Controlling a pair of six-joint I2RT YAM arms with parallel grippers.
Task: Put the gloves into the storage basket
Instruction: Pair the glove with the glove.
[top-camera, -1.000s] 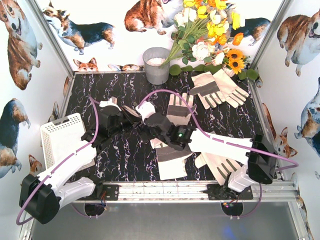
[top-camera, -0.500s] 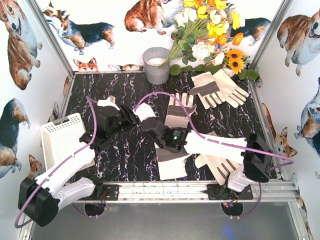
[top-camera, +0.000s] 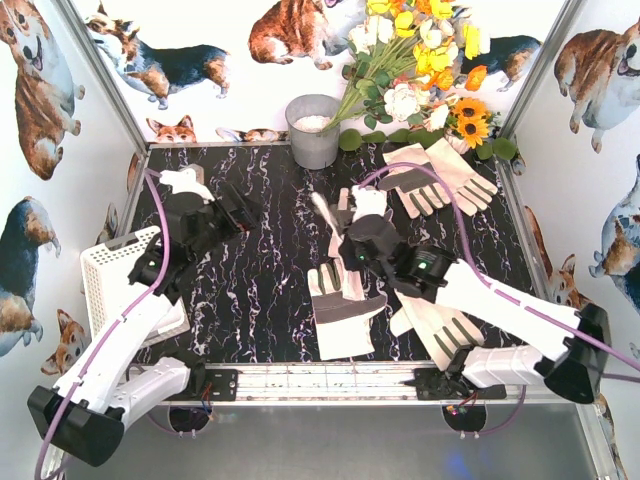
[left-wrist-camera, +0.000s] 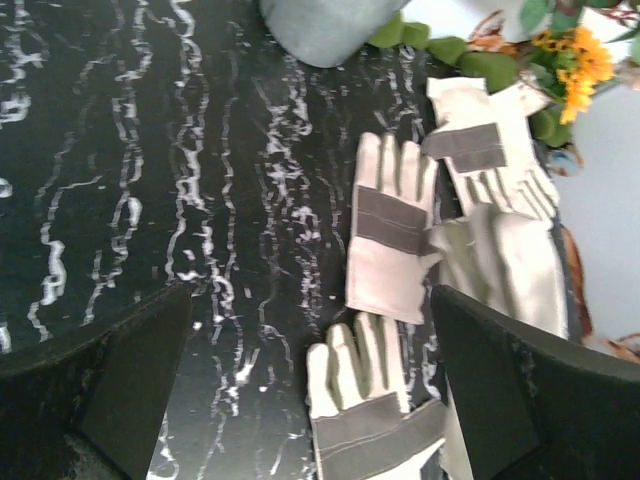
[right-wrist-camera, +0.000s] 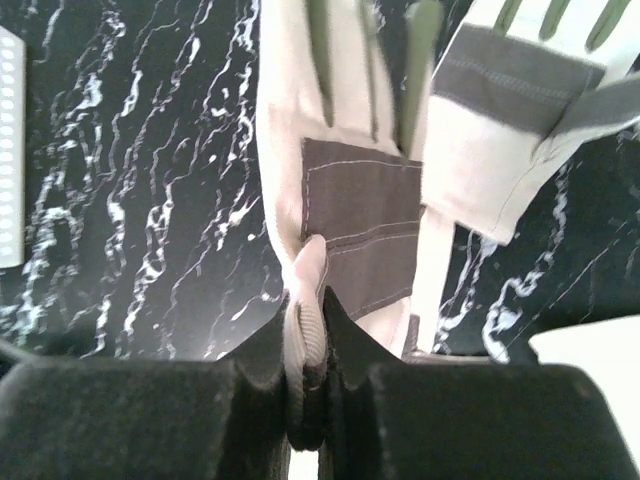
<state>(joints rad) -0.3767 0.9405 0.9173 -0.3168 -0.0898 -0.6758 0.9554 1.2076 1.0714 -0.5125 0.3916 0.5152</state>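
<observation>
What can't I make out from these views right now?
- Top view: the left arm covers part of the white lattice plastic basket; its contents are unclear.
- Top view: the right arm overlaps a cream-white, grey-patched fabric work glove near its base.
- Right wrist view: the fingertips of the pinched glove in the right claw run off the top edge.

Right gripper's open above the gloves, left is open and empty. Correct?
Not quite. The right gripper is not open: it is shut, pinching a fold of a glove, as the right wrist view shows. The rest stands: the left gripper is open and empty.
</observation>
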